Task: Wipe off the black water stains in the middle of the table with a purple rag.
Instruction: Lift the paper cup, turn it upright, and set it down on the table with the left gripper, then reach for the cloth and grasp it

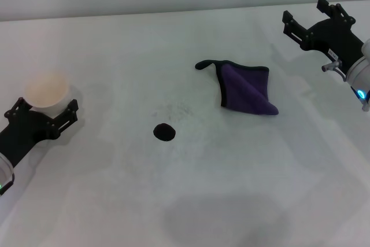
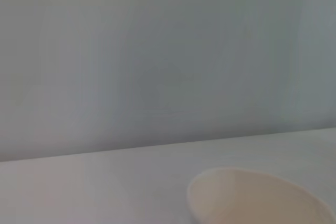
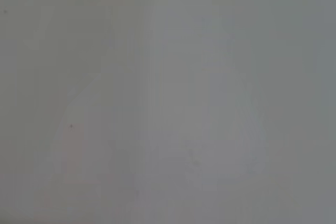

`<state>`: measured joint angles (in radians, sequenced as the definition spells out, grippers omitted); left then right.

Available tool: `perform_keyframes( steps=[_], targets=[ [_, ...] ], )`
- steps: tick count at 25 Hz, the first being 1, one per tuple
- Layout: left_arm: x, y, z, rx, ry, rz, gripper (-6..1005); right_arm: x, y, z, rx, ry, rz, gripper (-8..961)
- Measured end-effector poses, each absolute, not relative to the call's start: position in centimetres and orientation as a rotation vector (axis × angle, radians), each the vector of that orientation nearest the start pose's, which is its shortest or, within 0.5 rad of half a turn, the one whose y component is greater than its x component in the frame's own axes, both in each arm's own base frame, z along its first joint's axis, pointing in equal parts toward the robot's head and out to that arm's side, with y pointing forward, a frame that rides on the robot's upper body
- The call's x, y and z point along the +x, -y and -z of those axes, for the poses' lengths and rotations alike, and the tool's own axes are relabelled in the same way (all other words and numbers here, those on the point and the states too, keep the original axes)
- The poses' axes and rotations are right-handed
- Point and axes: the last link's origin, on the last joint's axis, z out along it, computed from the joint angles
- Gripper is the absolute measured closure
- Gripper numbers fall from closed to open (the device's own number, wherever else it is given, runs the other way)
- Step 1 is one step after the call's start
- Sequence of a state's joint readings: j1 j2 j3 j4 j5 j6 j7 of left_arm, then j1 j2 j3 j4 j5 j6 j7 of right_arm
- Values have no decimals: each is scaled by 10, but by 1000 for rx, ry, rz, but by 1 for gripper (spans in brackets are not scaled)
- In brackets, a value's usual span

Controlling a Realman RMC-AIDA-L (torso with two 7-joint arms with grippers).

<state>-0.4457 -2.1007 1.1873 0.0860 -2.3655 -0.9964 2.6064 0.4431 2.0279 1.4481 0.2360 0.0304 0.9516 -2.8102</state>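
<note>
The purple rag (image 1: 245,88) lies rumpled on the white table (image 1: 231,201), right of the middle, its black pointed corner toward the left. The black water stain (image 1: 164,132), a small round blot, sits left of and nearer than the rag. My right gripper (image 1: 306,14) is open and empty at the far right, well beyond the rag. My left gripper (image 1: 46,111) is open at the near left, far from the stain. Neither wrist view shows the rag or the stain.
A white paper cup (image 1: 47,91) stands right at my left gripper's fingertips; its rim also shows in the left wrist view (image 2: 260,195). A faint grey speckled smudge (image 1: 173,110) lies just beyond the stain.
</note>
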Motion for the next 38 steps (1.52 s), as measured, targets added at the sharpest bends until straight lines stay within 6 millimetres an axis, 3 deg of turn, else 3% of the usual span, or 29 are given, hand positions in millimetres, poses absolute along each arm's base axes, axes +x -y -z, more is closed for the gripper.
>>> perform_keyframes(
  steps=[18,31,38],
  targets=[
    [-349,-297,57,-2004,732,598,112,330,-359,3,-1777,-553,-615,81],
    [-360,-272,53,-1970,752,642,112,329,-357,9,-1810,-562,-616,81],
    [-362,-245,41,-1902,738,750,112,324,-358,17,-1846,-656,-673,81]
  ],
)
